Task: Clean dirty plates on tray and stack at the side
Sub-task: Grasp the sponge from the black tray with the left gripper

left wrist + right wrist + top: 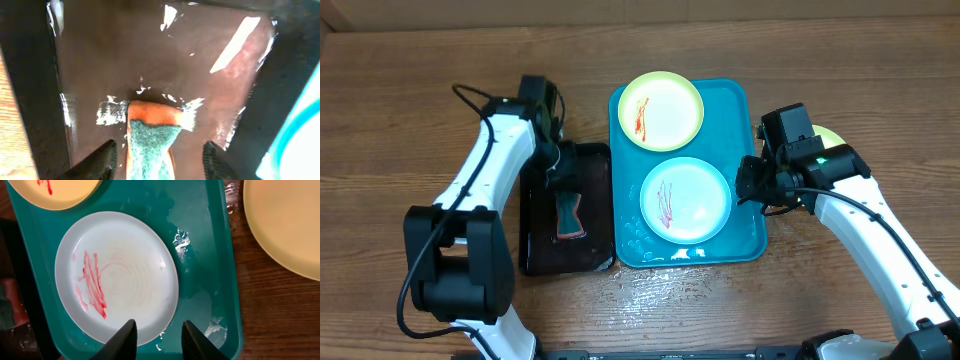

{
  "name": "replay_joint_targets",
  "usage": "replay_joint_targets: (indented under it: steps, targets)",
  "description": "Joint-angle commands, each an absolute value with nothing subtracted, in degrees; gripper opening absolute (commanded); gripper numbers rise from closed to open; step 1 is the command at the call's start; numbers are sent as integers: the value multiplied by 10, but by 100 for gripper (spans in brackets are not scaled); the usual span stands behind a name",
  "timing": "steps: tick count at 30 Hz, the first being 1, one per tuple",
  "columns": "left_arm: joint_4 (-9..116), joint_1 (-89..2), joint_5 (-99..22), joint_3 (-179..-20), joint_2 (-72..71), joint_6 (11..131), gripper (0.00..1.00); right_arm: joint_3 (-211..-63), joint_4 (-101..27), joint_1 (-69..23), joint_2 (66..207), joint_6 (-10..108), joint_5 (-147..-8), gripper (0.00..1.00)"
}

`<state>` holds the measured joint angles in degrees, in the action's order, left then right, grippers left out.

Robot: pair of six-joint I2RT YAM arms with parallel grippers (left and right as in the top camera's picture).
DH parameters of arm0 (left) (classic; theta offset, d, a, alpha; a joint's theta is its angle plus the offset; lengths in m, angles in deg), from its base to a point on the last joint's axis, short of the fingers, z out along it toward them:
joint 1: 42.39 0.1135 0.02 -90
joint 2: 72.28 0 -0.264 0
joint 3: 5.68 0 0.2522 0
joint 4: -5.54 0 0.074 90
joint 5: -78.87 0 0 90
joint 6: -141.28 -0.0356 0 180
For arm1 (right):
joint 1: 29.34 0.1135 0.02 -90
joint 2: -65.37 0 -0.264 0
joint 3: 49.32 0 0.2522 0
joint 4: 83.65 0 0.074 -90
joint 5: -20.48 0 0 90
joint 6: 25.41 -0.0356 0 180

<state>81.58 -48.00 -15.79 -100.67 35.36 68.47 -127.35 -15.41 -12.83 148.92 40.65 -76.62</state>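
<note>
**Blue plate sat closest to the right pincer; the sponge lay under the left**

The light blue plate [685, 198] lay flat in the near half of the tray [746, 120], with red streaks across the left of its whitish centre. A yellow-green plate [661, 110], also smeared red, filled the tray's far half and sat just beside the blue one. A third plate [285, 220], pale yellow-green with no smear showing, rested off the tray's right rim on the wooden surface [410, 120].

The right pincer [159, 332] hung above the tray's right side, partly open and holding nothing. In the wrist view the blue plate's rim sat just ahead of the fingertips, and the plate's body ran from there toward the tray's middle. Being round, the plate gave no preferred axis, so any grasp would likely be on that nearest rim. The right arm was clearly the nearer one to it.

Off the tray's left rim stood the black tray [538, 245], holding the sponge [152, 135]. The sponge's long axis ran parallel to the tray's long side. The left pincer [160, 152] hovered over it with its fingers parted across the narrow width, a gap showing on each side. The left arm therefore looked placed to take the sponge, with the dirty plates lying to its right across the tray's rim.
</note>
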Motion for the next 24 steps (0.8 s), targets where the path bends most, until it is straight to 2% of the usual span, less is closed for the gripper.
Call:
replay_joint_targets:
  steps: [1,5,6,10,13,21,24]
  targets:
    - [825,-486,-167,-997,358,680,60,-1280,-156,-129,1489,410,-767,31]
    - [791,-492,-166,-949,358,680,59,-1280,-155,-129,1489,410,-767,31]
    - [777,-494,-165,-935,358,680,56,-1280,-155,-129,1489,411,-766,31]
    - [721,-501,-165,-870,358,695,19,-1280,-155,-129,1489,411,-766,32]
    - [711,-500,-165,-862,358,695,4,-1280,-156,-129,1489,411,-766,32]
    - [751,-500,-165,-908,358,688,4,-1280,-157,-130,1489,410,-749,35]
    - [789,-500,-165,-932,358,682,46,-1280,-154,-130,1489,410,-749,35]
